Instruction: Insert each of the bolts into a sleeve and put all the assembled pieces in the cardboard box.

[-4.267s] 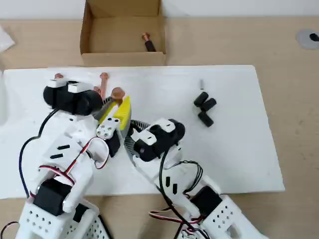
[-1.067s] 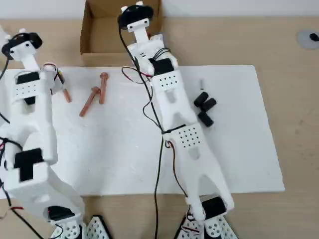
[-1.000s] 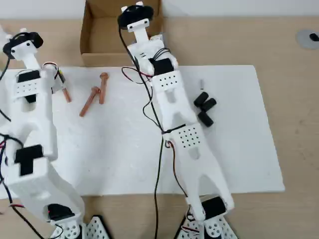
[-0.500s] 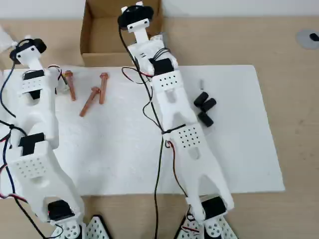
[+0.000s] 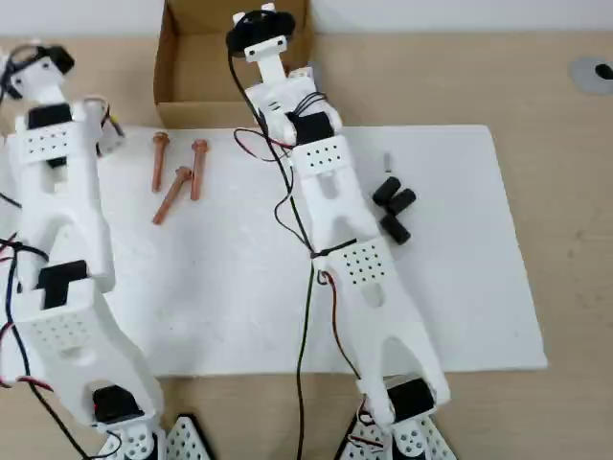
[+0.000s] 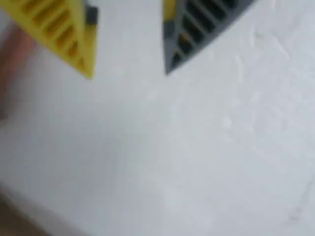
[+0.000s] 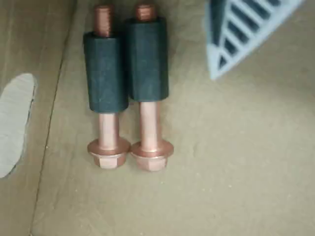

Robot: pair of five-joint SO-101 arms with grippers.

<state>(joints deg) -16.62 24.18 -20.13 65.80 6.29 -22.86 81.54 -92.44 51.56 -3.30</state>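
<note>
Three bare copper bolts lie on the white foam mat: one bolt, a second bolt and a third bolt. Three black sleeves lie in a cluster right of centre. My left gripper hovers open and empty over the mat's far left corner, left of the bolts. My right arm stretches into the cardboard box. One grey finger of its open gripper hangs above two assembled pieces, which lie side by side on the box floor.
The box stands at the table's back edge, just beyond the mat. A grey disc sits at the far right of the wooden table. The right arm's long body crosses the mat's middle between bolts and sleeves.
The left gripper carried one bolt rightward, let it go beside the other two, then drew back to the left. The right arm stayed over the box. Earlier, both arms were folded mid-mat.
</note>
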